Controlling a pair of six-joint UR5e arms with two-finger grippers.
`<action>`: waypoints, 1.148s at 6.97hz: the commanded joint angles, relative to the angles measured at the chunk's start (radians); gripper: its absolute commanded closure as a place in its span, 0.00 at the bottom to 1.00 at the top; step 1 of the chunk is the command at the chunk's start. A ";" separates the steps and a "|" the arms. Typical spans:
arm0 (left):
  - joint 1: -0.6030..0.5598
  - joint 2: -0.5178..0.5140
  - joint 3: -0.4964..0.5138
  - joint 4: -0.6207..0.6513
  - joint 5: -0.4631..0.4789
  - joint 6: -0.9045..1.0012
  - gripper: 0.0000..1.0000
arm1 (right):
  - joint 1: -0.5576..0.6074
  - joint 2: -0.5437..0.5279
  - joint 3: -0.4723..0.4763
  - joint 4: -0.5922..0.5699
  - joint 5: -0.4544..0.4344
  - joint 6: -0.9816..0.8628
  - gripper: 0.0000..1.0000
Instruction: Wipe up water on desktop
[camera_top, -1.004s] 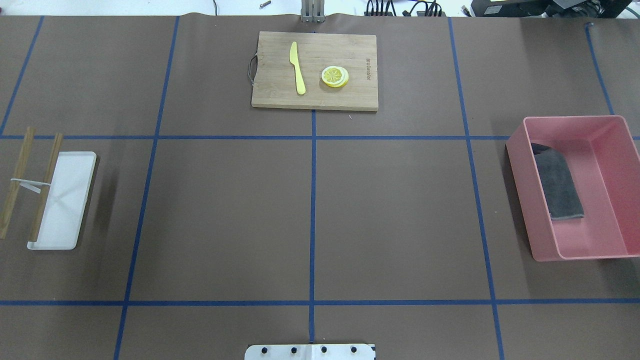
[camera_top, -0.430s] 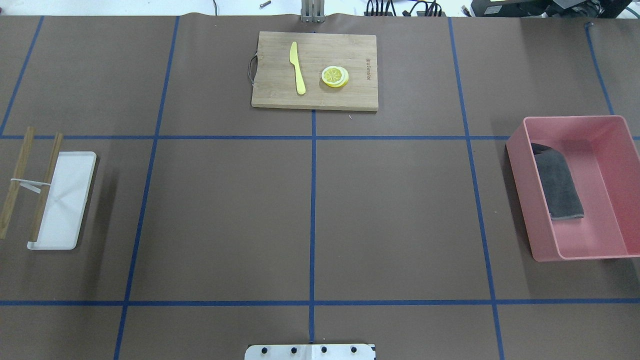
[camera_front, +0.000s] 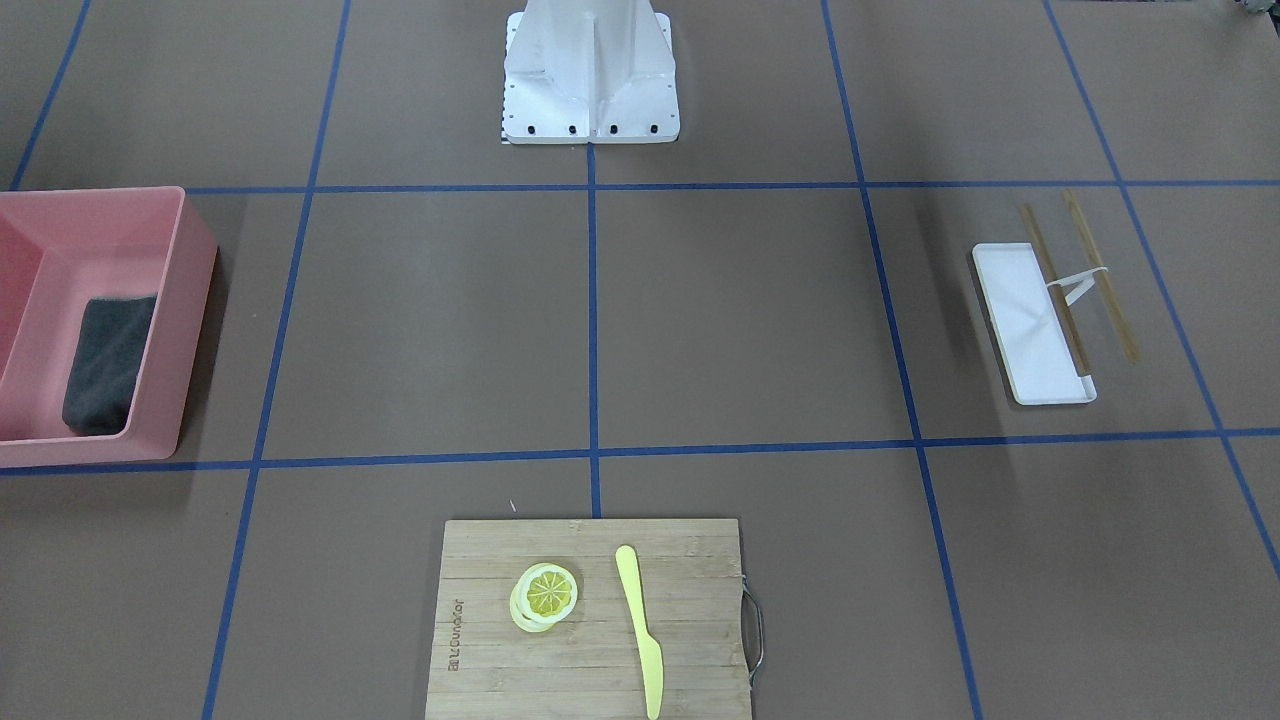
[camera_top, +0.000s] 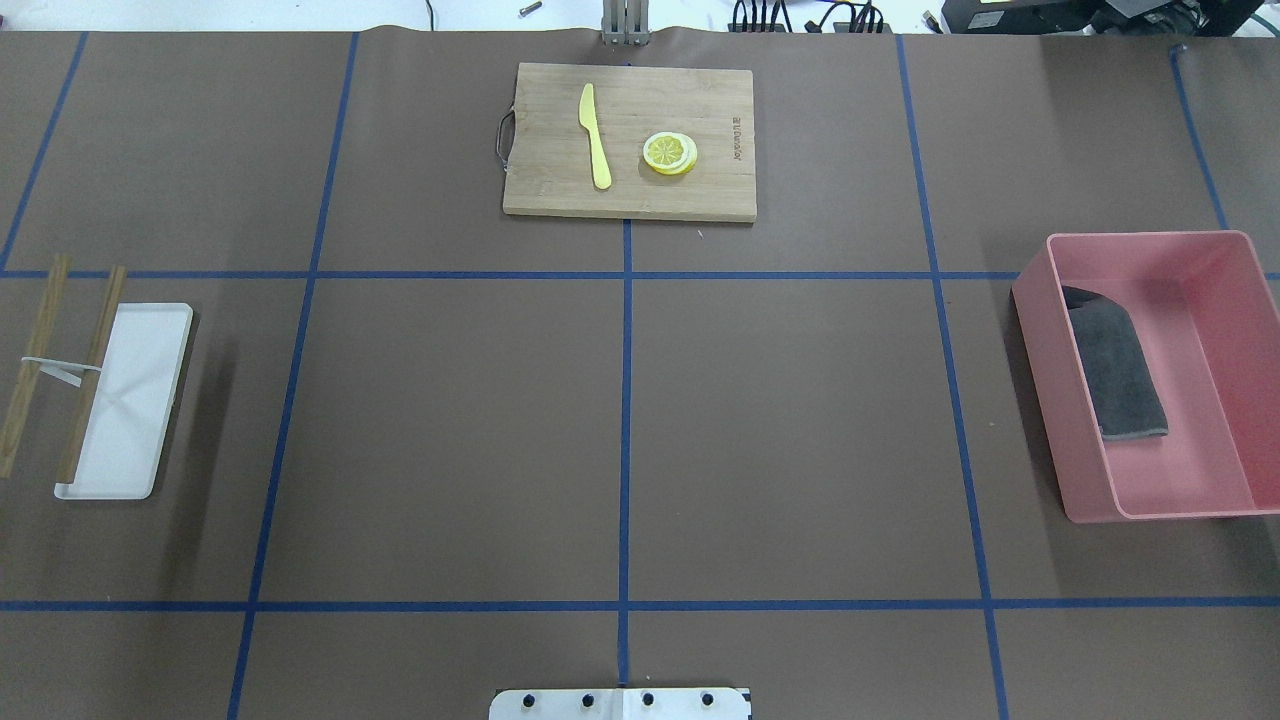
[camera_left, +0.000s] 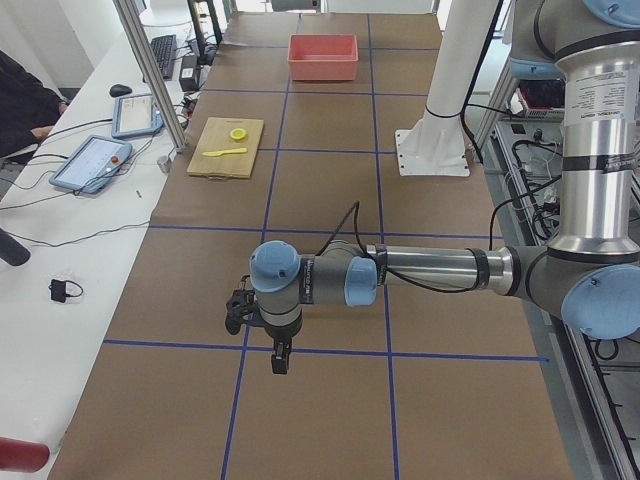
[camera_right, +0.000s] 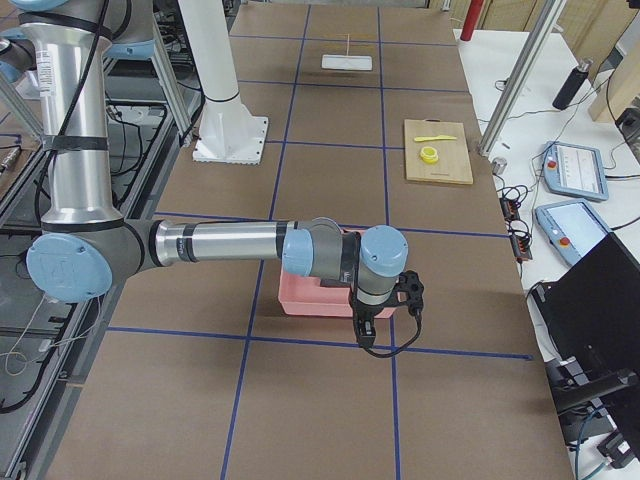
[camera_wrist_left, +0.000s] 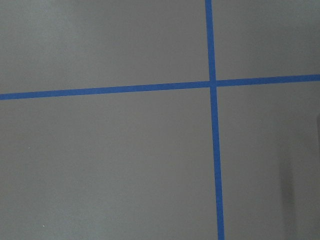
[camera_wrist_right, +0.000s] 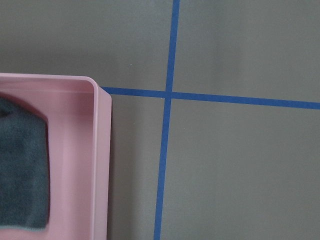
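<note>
Desktop (camera_top: 450, 440) bears cutting board (camera_top: 550, 185), pink bin (camera_top: 1060, 420) with grey cloth (camera_top: 1118, 370); left claw (camera_left: 280, 358), right claw (camera_right: 365, 335): cannot tell if apart.

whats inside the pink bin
A folded dark grey cloth lies along one wall of the pink bin; the remaining floor is bare. Anything under the cloth is covered.

The brown worktop (camera_top: 450, 430) has blue tape lines (camera_top: 625, 400). A pink box (camera_top: 1060, 420) sits on it beside the right gripper (camera_right: 364, 338). A wooden board (camera_top: 550, 180) and white tray (camera_top: 140, 420) lie far from it.
</note>
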 joint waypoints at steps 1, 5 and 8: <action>0.001 -0.002 0.011 -0.001 -0.013 0.000 0.02 | 0.038 0.013 0.016 -0.060 -0.001 0.005 0.00; 0.001 -0.003 0.014 -0.003 -0.020 0.000 0.02 | 0.040 0.000 0.017 -0.081 -0.031 0.003 0.00; 0.001 0.000 0.012 -0.004 -0.020 0.000 0.02 | 0.040 -0.003 0.017 -0.079 -0.029 0.000 0.00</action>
